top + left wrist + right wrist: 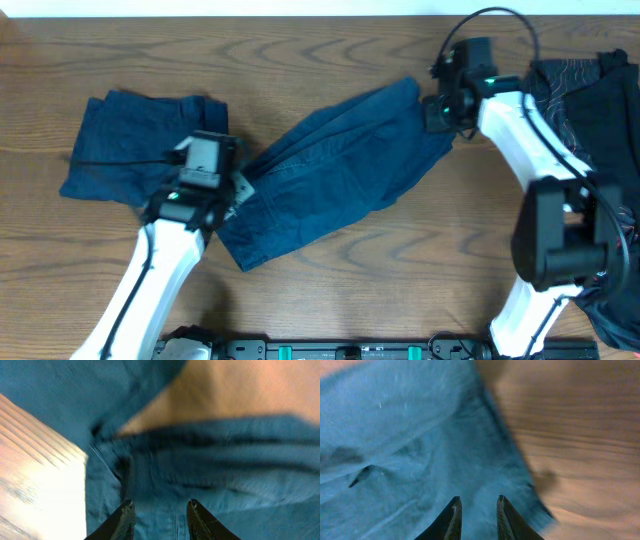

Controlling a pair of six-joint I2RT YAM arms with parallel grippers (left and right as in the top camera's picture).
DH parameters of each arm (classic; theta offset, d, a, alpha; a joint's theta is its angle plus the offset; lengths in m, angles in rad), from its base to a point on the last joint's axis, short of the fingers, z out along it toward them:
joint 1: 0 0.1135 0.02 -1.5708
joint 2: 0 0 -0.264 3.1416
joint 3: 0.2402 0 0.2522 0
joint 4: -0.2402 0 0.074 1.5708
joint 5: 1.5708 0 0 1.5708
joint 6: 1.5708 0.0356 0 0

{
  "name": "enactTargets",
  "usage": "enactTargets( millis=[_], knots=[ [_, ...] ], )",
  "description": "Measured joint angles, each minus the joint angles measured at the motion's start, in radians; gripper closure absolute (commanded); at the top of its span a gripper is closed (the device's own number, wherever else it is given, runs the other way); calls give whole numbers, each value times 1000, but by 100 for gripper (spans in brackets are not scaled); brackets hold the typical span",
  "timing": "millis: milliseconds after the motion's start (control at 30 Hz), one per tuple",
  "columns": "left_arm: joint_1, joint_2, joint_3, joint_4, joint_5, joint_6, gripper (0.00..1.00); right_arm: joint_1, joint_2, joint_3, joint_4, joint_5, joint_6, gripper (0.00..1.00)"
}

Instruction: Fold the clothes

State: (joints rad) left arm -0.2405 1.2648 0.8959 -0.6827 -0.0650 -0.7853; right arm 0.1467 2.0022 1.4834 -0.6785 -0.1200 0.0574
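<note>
A dark blue garment (340, 165) lies spread diagonally across the middle of the wooden table. My left gripper (236, 188) hovers over its lower left end, next to a seam (170, 485), with its fingers (159, 510) apart and nothing between them. My right gripper (437, 108) is over the garment's upper right corner. Its fingers (477, 505) are slightly apart above the blue fabric (410, 445), near the fabric's edge. A second blue garment (130, 145) lies folded at the far left.
A pile of dark patterned clothes (590, 90) lies at the right edge, behind the right arm. Bare wooden table (420, 270) shows in front of the garment and along the back.
</note>
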Motion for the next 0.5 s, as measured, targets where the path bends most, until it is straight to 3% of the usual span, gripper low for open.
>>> enactTargets(
  millis=[167, 267, 400, 500],
  knots=[
    [-76, 123, -3, 0, 22, 5, 65, 29, 101, -4, 2, -16, -14, 77],
    [-98, 201, -4, 0, 27, 9, 64, 32, 127, 4, -21, -21, -20, 90],
    [-98, 290, -5, 1, 29, 17, 63, 19, 130, 14, -134, 19, 6, 90],
    [-98, 314, -6, -1, 32, 37, 46, -1, 130, 19, -238, 85, 57, 91]
  ],
)
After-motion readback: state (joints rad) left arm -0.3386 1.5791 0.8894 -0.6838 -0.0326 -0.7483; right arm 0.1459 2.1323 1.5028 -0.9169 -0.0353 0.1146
